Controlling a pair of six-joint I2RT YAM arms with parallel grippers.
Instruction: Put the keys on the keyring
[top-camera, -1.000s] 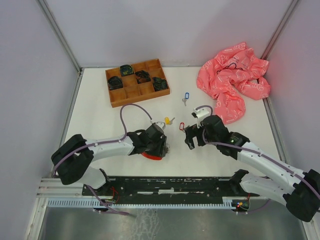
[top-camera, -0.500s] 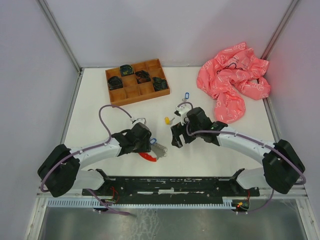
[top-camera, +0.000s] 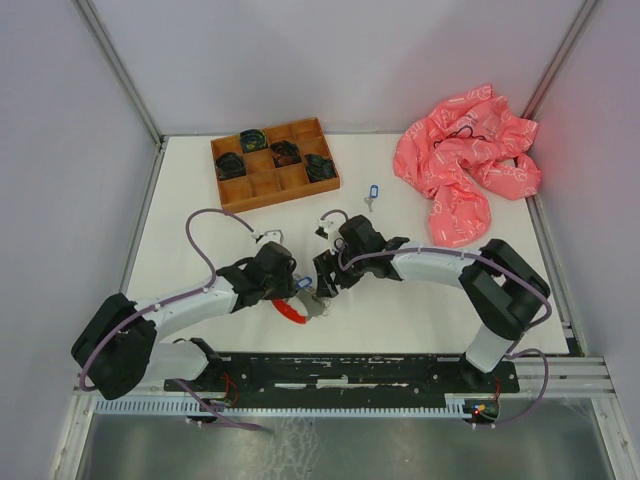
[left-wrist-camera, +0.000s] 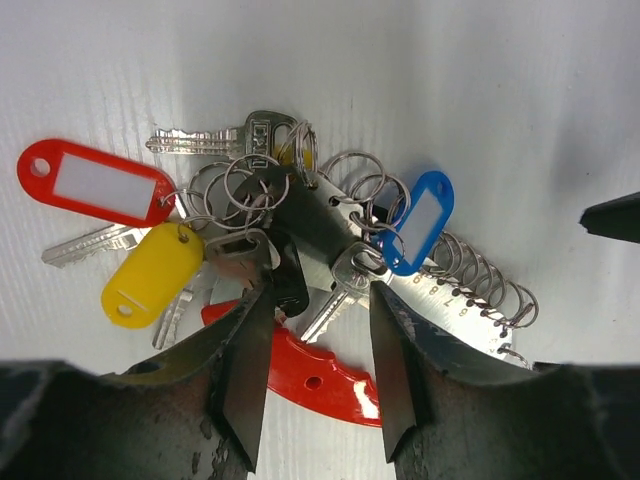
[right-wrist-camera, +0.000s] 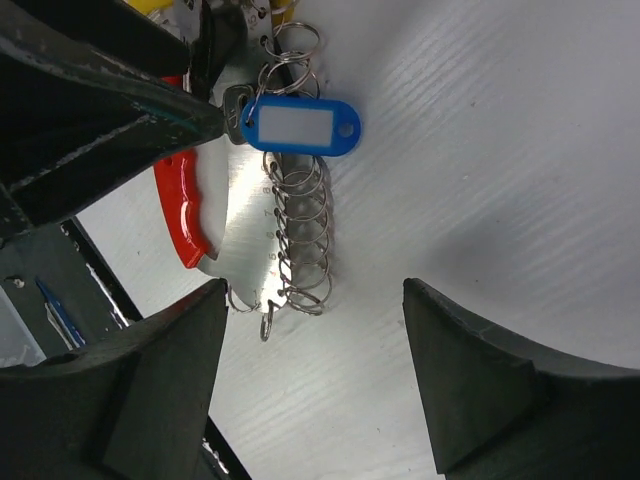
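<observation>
Bench (top-camera: 180, 235) bare down the left wall and along the near edge; wooden tray (top-camera: 283, 199) at the far left-centre, well apart from the work. Left hand (top-camera: 303, 291) low over mid-bench, arm stretched almost flat from the near-left corner. Beneath it the keyring (top-camera: 316, 302), flat on the bench. Seen only from the left wrist: red-tagged key (left-wrist-camera: 95, 185) and yellow-tagged key (left-wrist-camera: 150, 275) fanned out beside a blue-tagged key (left-wrist-camera: 420, 220), above the red loop (left-wrist-camera: 310, 375); fingers (left-wrist-camera: 250, 380) half drawn together astride a black fob (left-wrist-camera: 292, 280), pinching or only straddling, cannot tell. Right hand (top-camera: 323, 274) spread wide and empty just over a row of small rings (right-wrist-camera: 300, 230), arm doubled back from the right. Seen only from above: loose key (top-camera: 372, 190) on open bench, pink cloth (top-camera: 460, 170) by the right wall.
</observation>
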